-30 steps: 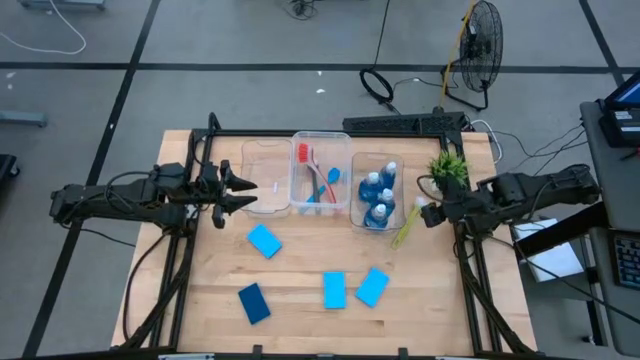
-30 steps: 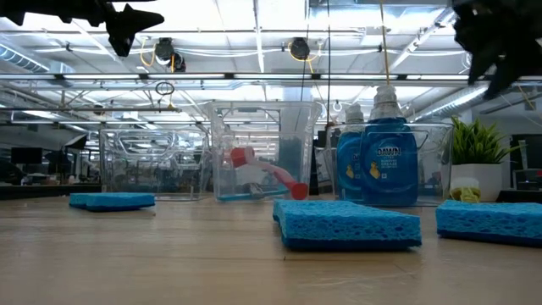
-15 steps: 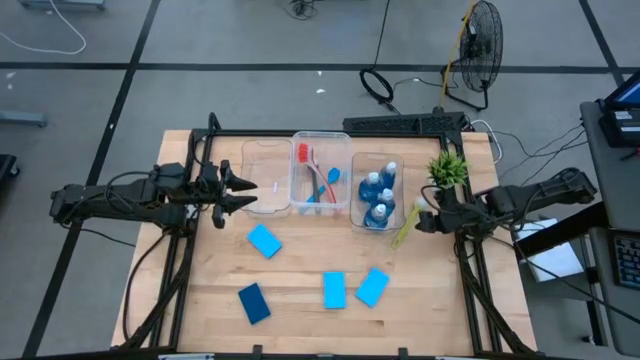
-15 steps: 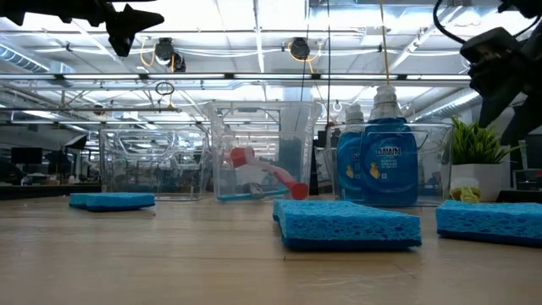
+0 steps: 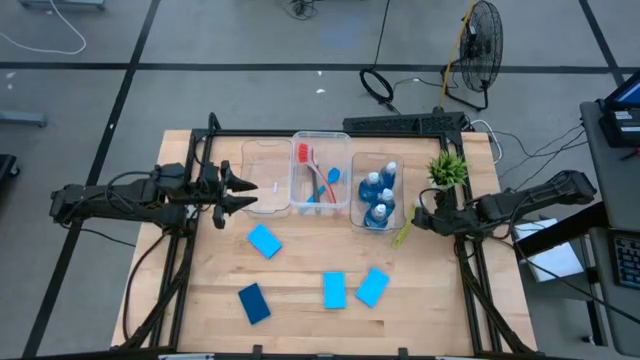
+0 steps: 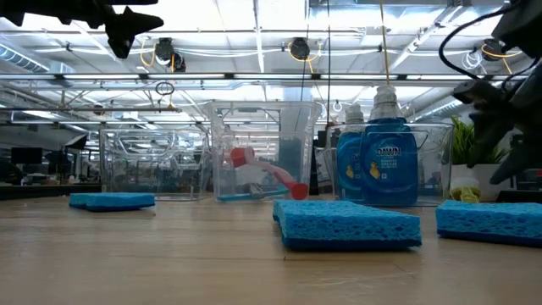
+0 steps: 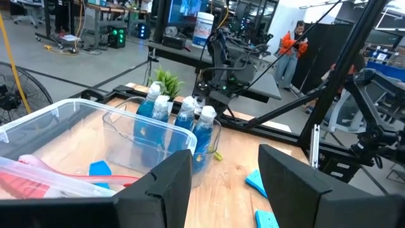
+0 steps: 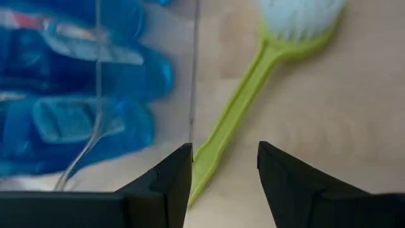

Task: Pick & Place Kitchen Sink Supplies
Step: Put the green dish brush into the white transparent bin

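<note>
Where bins sit, blue bottles (image 5: 379, 197) in right bin (image 5: 356, 196), brushes (image 5: 318, 180) in middle bin (image 5: 321, 141)

Matt wood table (image 5: 300, 320); clear glossy plastic bins (image 5: 322, 172); porous sponges (image 6: 347, 224).

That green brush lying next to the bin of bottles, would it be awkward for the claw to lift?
Probably somewhat. The green brush lies flat on the table, so the right gripper, open above its thin handle, must pinch low. It looks light and stiff. Grabbed far from the bristle end, it may tilt.
</note>
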Motion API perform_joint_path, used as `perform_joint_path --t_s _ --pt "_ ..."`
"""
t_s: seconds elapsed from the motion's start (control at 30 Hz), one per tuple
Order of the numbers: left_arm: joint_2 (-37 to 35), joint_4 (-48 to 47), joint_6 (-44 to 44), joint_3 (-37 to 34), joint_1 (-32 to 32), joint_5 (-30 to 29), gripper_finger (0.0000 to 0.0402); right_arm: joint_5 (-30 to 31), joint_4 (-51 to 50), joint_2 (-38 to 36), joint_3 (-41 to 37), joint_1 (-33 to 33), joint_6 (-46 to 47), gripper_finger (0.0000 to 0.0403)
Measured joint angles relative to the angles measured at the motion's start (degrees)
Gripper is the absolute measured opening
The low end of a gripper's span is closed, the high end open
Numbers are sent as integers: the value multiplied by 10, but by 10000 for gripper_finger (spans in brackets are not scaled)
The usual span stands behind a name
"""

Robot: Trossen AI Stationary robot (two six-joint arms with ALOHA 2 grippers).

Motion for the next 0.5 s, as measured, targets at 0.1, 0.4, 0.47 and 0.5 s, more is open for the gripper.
perform_joint_path --t_s 0.1,0.4,0.47,0.5 --pt "0 0 0 0 0 0 187 17 1 0 -12 0 20 165" --pt "0 0 0 0 0 0 186 84 56 0 -42 0 53 165" --pt "0 -1 0 0 0 0 187 94 55 0 -42 -1 54 165" --pt "0 0 0 0 0 0 186 94 53 0 -42 -2 55 165"
